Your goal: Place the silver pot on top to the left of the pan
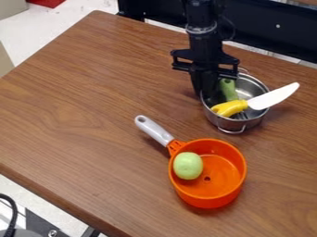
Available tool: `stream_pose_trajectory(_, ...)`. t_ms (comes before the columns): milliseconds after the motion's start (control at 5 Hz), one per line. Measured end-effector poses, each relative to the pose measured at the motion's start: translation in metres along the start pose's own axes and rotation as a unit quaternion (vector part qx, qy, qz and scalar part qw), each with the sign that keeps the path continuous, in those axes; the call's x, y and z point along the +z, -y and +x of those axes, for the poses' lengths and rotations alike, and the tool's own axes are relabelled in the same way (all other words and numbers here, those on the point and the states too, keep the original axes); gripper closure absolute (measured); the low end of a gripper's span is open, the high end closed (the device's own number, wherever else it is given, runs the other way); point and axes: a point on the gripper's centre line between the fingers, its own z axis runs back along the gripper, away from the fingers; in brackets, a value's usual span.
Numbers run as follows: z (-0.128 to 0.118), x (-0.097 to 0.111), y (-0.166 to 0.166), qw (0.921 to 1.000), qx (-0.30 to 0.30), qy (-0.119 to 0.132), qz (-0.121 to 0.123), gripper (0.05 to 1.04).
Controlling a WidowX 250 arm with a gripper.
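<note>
tool (206, 95) seemingly against silver pot (249, 123)

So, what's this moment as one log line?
robot arm: at left rim of silver pot; pot: yellow-handled knife, green item; orange saucepan: green ball; placement: not done

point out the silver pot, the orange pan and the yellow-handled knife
silver pot (214, 120): camera view, on its outer wall
orange pan (221, 175): camera view, on the bare inside bottom
yellow-handled knife (274, 97): camera view, on the white blade
</note>
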Motion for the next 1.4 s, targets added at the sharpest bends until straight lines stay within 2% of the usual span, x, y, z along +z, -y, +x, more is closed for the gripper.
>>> stream_pose_trajectory(200,0.01,0.011,-0.009,0.9998,0.012,0.011,-0.009,1.029)
stream_pose_trajectory(400,0.013,0.012,-0.022,0.9996,0.021,0.006,-0.016,1.029)
stream_pose_trajectory(1000,0.014,0.026,-0.07,0.999,0.016,0.018,-0.038,1.029)
stream_pose_trajectory(1200,0.011,0.034,-0.092,0.9983,0.038,0.016,-0.042,1.029)
stream_pose_trajectory(1400,0.007,0.041,-0.109,0.9982,0.049,0.008,-0.033,1.029)
